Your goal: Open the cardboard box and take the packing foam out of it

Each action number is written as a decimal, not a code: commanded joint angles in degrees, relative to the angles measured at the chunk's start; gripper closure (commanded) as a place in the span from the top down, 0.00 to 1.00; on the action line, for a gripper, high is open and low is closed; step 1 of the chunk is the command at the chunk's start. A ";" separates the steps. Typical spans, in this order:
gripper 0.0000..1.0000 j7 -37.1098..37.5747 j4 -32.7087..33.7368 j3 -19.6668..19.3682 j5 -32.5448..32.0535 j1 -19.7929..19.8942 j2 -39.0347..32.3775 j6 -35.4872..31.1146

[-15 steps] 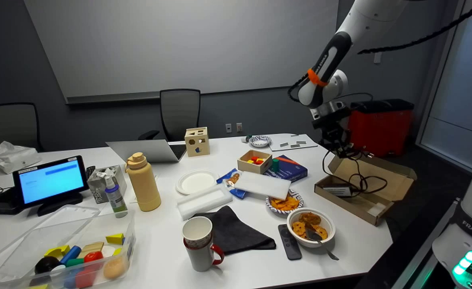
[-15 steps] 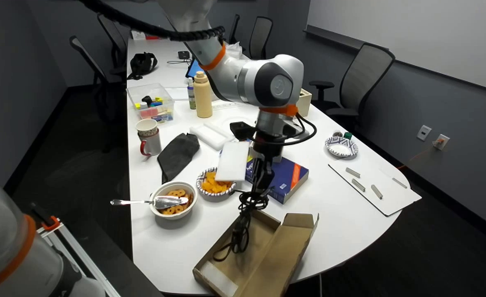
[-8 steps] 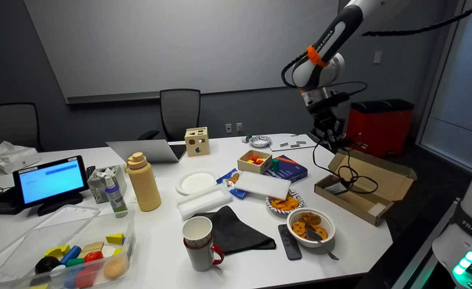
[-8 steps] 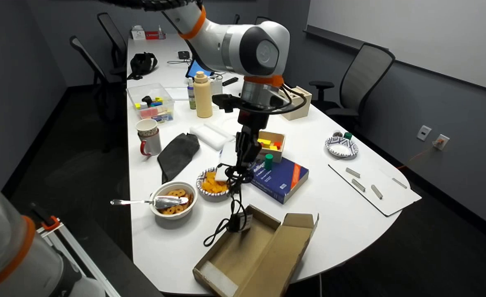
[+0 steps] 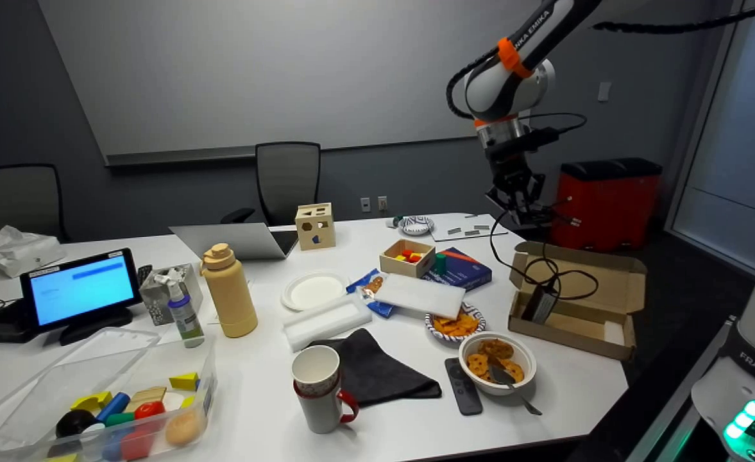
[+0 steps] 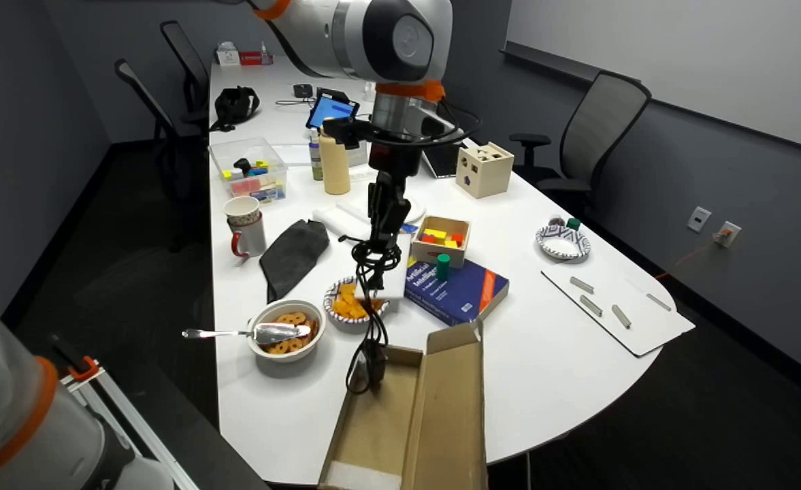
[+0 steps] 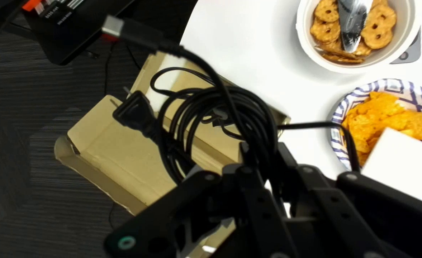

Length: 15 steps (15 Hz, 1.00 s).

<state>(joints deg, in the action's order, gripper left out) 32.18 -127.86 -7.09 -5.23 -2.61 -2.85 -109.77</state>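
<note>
The cardboard box (image 5: 566, 333) lies open on the table, lid folded back; it also shows in an exterior view (image 6: 380, 422) and the wrist view (image 7: 124, 154). My gripper (image 7: 264, 154) is shut on a coiled black cable (image 7: 246, 104), above the box. A black adapter (image 5: 542, 303) with a white label hangs from the cable at the box's end, partly inside. One white packing foam strip (image 5: 613, 332) lies at the box's other end. A white foam slab (image 5: 421, 295) leans on the chip bowl, and another (image 5: 327, 321) lies on the table.
A patterned chip bowl (image 5: 455, 324), a cracker bowl (image 5: 498, 364) with a utensil, and a blue book (image 6: 451, 292) stand near the box. A wooden tray (image 6: 442, 238), black cloth (image 5: 377, 369), stacked mugs (image 5: 322, 391) and bottle (image 5: 228, 292) are further off. The box lies near the table's edge.
My gripper has risen with the cable and drawn back from above the box. The adapter has been lifted from the box floor and tilted. The box has turned and shifted slightly.
</note>
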 commanded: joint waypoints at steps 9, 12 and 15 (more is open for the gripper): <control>0.05 6.85 0.18 4.08 4.96 3.70 11.86 0.95; 0.05 9.15 1.05 4.65 7.87 3.85 11.20 -2.45; 0.05 11.85 1.54 4.95 9.66 4.13 9.28 -7.86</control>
<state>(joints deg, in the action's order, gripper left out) 41.29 -127.38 -3.18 2.42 0.24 7.45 -114.05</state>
